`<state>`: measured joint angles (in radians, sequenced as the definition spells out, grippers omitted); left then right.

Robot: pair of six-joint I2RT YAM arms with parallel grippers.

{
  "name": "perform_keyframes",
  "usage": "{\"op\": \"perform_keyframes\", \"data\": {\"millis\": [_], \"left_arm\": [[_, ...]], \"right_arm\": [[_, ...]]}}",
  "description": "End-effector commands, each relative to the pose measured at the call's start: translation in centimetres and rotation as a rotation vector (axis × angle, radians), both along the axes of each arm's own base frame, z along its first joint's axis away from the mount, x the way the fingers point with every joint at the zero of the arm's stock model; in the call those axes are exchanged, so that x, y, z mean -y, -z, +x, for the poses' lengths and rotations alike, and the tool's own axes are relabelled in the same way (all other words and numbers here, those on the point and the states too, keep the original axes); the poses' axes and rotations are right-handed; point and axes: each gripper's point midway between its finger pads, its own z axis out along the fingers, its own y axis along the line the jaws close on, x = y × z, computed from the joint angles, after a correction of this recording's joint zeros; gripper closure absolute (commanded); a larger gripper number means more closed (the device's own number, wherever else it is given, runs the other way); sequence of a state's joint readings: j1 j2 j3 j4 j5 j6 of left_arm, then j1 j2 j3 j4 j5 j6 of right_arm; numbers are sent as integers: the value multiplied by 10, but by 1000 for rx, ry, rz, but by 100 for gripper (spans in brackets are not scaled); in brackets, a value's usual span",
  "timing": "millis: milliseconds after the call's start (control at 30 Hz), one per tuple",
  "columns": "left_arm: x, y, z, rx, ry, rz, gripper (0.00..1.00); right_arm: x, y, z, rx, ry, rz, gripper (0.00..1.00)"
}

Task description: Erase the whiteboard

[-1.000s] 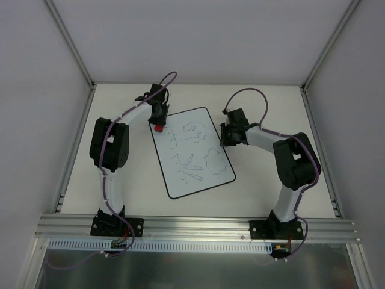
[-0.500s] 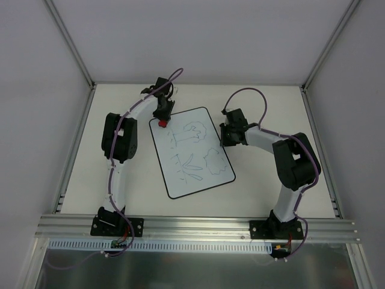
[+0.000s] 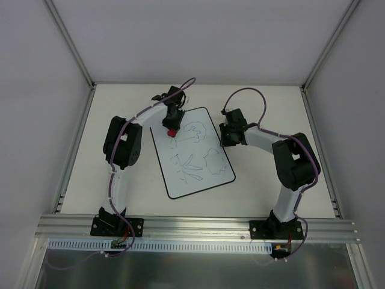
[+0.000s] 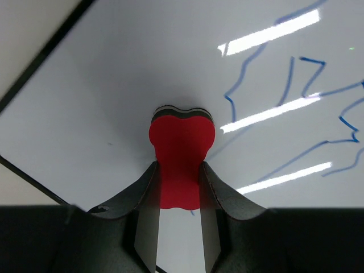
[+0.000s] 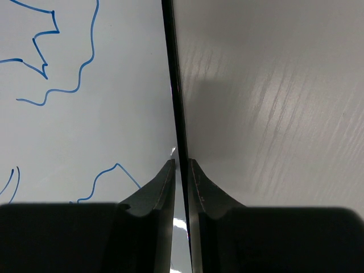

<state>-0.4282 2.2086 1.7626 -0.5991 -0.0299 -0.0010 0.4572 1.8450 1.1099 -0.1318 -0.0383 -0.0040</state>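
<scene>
The whiteboard (image 3: 192, 153) lies flat in the middle of the table and bears blue line doodles. My left gripper (image 3: 171, 123) is shut on the red bone-shaped eraser (image 3: 172, 132) and presses it onto the board's far left part. In the left wrist view the eraser (image 4: 181, 153) sits between the fingers (image 4: 147, 210), its head on the white surface (image 4: 114, 102), with blue lines to the right. My right gripper (image 3: 226, 135) is shut on the board's right edge. In the right wrist view the thin black edge (image 5: 170, 85) runs between the nearly closed fingers (image 5: 165, 187).
The table (image 3: 120, 102) is walled by grey panels with aluminium frame rails (image 3: 75, 144) on the left, right and back. A metal rail (image 3: 198, 226) carries the arm bases at the near edge.
My left gripper has carried the eraser to the right, from the board's far left corner onto its upper part. The leftmost doodle lines near that corner are gone. The right arm has not moved.
</scene>
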Motion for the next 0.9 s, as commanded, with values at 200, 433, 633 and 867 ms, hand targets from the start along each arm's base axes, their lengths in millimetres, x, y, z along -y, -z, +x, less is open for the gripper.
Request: {"op": "perform_keyframes", "data": {"millis": [200,433,633,867], "left_arm": [[62,11,-111,-213,21,-37,100],[17,11,-87,-175,-155,2,100],[-51,12,-48,-135,-306,54,100],[-80,14,-14,-108,-338,84,100]], "right_arm": [[12,39,-41,-181,-15,-94,85],[13,39,-41,-181,-16,-97,86],[14,40,-42,-183,-16,-101,86],[16,39,-42,-180,-11,-107,86]]}}
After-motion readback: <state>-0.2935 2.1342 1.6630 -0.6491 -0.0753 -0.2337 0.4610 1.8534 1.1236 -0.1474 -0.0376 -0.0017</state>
